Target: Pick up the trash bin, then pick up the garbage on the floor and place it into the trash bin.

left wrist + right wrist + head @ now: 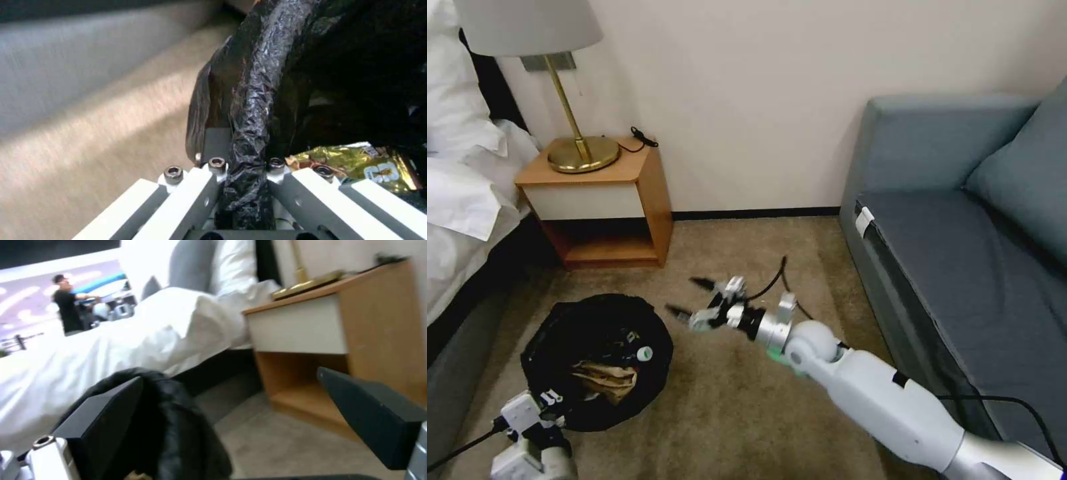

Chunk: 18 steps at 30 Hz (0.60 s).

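Observation:
The trash bin (594,320), low, round and lined with a crinkly black bag, sits on the carpet at the lower left. My left gripper (554,400) is shut on its near rim (249,110), the bag pinched between the fingers. Garbage lies inside it: a tan paper wrapper (606,381), a small bottle (642,353) and a gold wrapper (356,161). My right gripper (682,296) hangs open and holds nothing, just right of the bin's far edge and above the carpet. In the right wrist view the bin's black bag (178,413) bulges beside one of its fingers (106,420).
A wooden nightstand (602,200) with a brass lamp (582,153) stands by the wall behind the bin. The bed (460,200) runs along the left and a grey-blue sofa (960,233) along the right. A black cable (780,273) loops from my right arm above the carpet.

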Motion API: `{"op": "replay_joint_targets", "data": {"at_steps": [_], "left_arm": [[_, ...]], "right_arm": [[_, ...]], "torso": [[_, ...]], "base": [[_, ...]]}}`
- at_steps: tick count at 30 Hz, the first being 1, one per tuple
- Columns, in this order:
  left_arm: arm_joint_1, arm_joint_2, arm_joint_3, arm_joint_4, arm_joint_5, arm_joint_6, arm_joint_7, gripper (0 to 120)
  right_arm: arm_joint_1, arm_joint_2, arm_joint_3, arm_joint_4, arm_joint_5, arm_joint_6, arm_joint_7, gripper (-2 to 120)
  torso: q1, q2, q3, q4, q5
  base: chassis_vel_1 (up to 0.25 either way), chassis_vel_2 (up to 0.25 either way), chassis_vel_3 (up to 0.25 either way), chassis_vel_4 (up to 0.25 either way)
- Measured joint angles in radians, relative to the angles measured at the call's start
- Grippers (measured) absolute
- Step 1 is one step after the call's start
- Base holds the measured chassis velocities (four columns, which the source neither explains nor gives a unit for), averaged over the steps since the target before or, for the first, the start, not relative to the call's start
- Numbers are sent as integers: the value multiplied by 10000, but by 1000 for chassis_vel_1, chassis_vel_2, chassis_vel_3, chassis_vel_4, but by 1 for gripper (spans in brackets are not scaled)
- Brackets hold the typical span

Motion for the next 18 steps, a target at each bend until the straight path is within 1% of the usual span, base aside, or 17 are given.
{"op": "replay_joint_targets", "data": {"at_steps": [1, 4, 5, 9, 10, 14, 18], "left_arm": [[0, 0, 0, 0, 0, 0, 0, 1], [-262, -37, -117, 77, -1135, 119, -379, 1], [-262, -37, -117, 77, -1135, 119, -379, 1], [-662, -40, -326, 360, -2213, 401, -1317, 1], [-662, -40, -326, 360, -2213, 401, -1317, 1], [-959, -44, -359, 658, -2748, 539, -1852, 1], [-1078, -44, -377, 794, -3003, 590, -2069, 1]], "right_arm": [[0, 0, 0, 0, 0, 0, 0, 100], [-205, -97, 264, 5, -36, -99, 64, 100], [-205, -97, 264, 5, -36, -99, 64, 100], [-498, -171, 474, 24, -219, -131, 55, 100], [-498, -171, 474, 24, -219, -131, 55, 100], [-693, -124, 657, -14, -322, -133, 15, 100], [-805, -68, 727, -61, -362, -146, -59, 100]], "torso": [[0, 0, 0, 0, 0], [0, 0, 0, -1, 0], [0, 0, 0, -1, 0], [0, 0, 0, 1, 0], [0, 0, 0, 1, 0], [0, 0, 0, 1, -2], [0, 0, 0, 1, -1]], "base": [[0, 0, 0, 0], [0, 0, 0, 0], [0, 0, 0, 0], [0, 0, 0, 0], [0, 0, 0, 0], [0, 0, 0, 0], [0, 0, 0, 0]]}}
